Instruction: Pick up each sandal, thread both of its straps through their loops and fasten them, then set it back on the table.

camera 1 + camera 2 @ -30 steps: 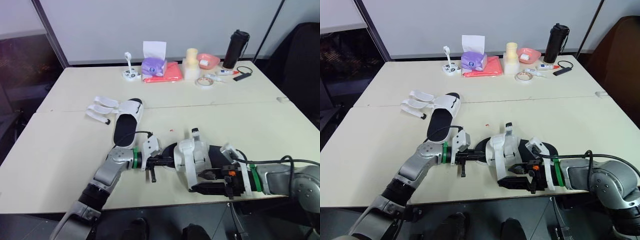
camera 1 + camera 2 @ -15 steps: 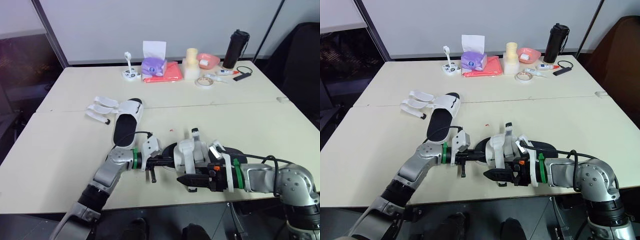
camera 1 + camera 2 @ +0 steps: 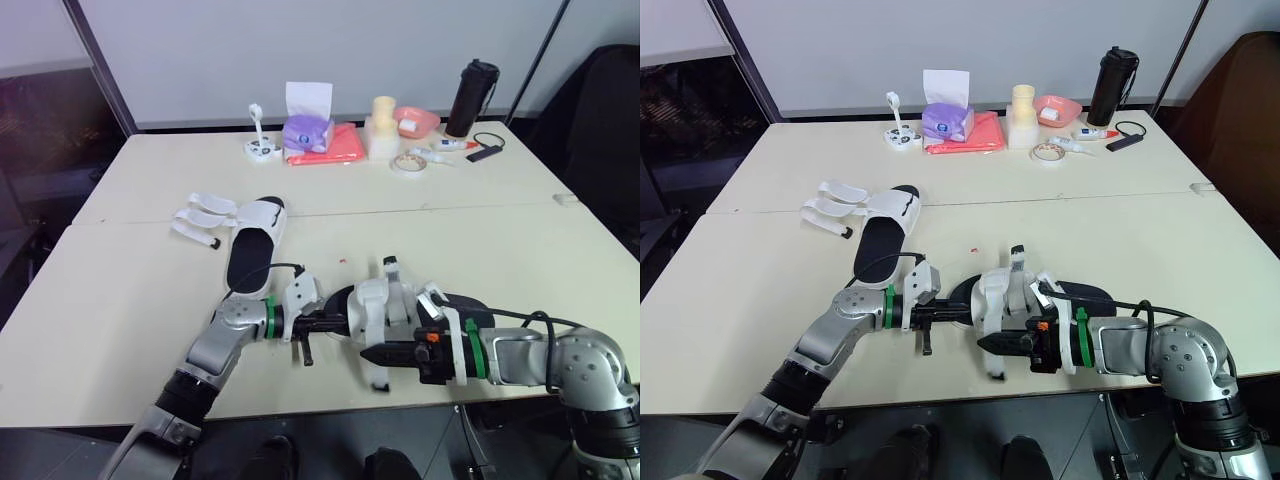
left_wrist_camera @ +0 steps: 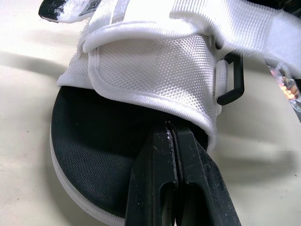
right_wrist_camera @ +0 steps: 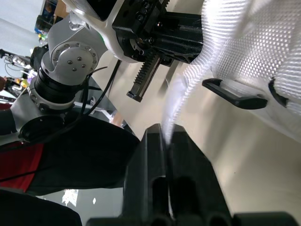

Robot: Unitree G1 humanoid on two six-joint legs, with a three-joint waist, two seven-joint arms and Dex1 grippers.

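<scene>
The near sandal, black sole with white straps, lies by the table's front edge between my two grippers. My left gripper is shut over its toe end; in the left wrist view its fingers lie over the black footbed by the front white band. My right gripper is shut on a loose white strap, which hangs past the fingers toward the table edge. A black loop sits beside that strap. The second sandal lies farther back on the left, its straps spread open.
Along the back edge stand a purple tissue box, a red cloth, a cream container, a pink bowl, a tape roll and a black bottle. A seam joins the two table halves.
My right gripper moved left to the near sandal and shut on its loose strap, which now hangs below the fingers. The left gripper and the far sandal stayed put.
</scene>
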